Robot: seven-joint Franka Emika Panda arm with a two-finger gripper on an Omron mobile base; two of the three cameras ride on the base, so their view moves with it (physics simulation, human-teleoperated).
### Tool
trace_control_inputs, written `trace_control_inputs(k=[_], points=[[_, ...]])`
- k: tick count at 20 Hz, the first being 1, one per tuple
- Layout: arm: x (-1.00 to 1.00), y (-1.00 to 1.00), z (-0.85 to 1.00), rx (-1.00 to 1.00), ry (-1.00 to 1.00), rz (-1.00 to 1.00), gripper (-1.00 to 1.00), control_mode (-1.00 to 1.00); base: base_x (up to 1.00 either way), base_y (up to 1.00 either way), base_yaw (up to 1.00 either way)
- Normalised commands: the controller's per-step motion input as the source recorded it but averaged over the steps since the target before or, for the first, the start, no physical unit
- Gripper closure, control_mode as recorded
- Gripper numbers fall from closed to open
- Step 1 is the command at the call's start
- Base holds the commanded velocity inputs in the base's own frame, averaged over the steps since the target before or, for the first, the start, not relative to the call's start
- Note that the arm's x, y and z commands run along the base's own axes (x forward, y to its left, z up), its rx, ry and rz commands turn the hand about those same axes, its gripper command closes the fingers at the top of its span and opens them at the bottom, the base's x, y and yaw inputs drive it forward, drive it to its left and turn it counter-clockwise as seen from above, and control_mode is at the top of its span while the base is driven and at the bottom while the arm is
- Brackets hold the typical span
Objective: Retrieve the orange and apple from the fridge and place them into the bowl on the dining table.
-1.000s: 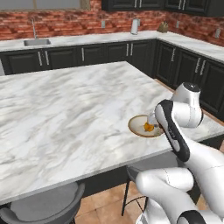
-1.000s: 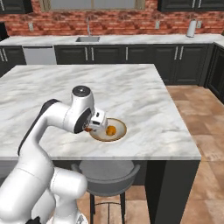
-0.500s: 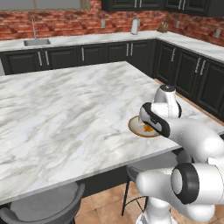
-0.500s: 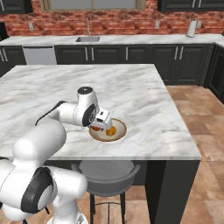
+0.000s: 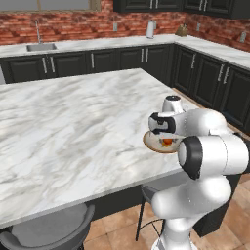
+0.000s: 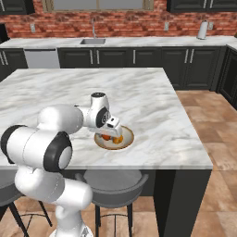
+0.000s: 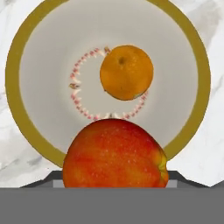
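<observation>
Marble dining table (image 5: 73, 127), arm lower over bowl (image 7: 17, 74)

Arm folded low, reaching forward from the base, elbow and shoulder bulking up close to the cameras. Wrist bent down, hand pointing nearly straight downward. Gripper (image 6: 112, 133) sits low at the end of the forearm, partly hidden behind the wrist in the left base view (image 5: 165, 138). Jaws partway apart, closed on a red-orange apple (image 7: 114, 154) held between them, the fingertips showing on either side of it.
</observation>
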Motion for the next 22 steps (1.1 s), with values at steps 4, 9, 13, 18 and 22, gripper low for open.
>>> trace_control_inputs(k=[4,9,13,18,22], points=[[0.63,-0.06,-0.30,0.00,0.20,0.00,1.00,-1.00,0.00,0.00,0.00],[0.47,-0.01,-0.50,-0.01,0.12,0.00,1.00,-1.00,0.00,0.00,0.00],[0.03,0.00,-0.68,-0.03,0.02,0.00,1.00,-1.00,0.00,0.00,0.00],[-0.30,-0.04,-0.64,-0.02,0.00,-0.01,-1.00,-1.00,0.00,0.00,0.00],[-0.94,-0.68,-0.11,0.01,0.00,-0.07,-1.00,-1.00,0.00,0.00,0.00]])
